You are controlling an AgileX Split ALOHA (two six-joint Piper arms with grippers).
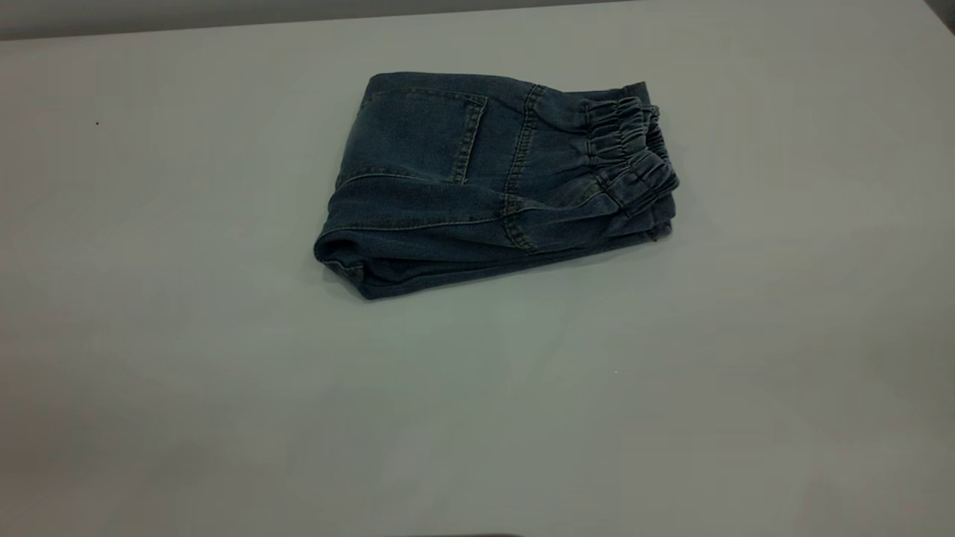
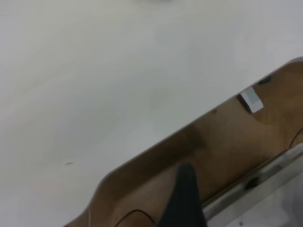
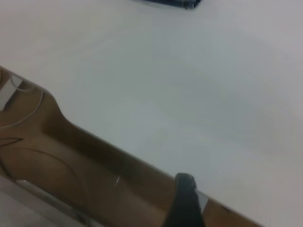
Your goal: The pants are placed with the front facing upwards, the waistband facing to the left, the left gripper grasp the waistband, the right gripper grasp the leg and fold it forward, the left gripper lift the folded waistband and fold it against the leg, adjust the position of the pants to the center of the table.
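I see my left gripper (image 2: 182, 198) back past the table (image 1: 149, 373) edge, far from the pants (image 1: 492, 186). Only one dark finger shows, so I cannot tell if it is open, and it holds nothing I can see. The pants lie folded in a bundle a bit behind the table's middle, long side running left to right, waistband (image 1: 630, 149) at the right end. My right gripper (image 3: 184, 201) is also back by the edge; same there. Neither arm looks nearer.

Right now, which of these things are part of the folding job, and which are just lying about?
Part of the job:
pants, folded
waistband, at the right
table

Just about:
small white block on the brown floor beside the table
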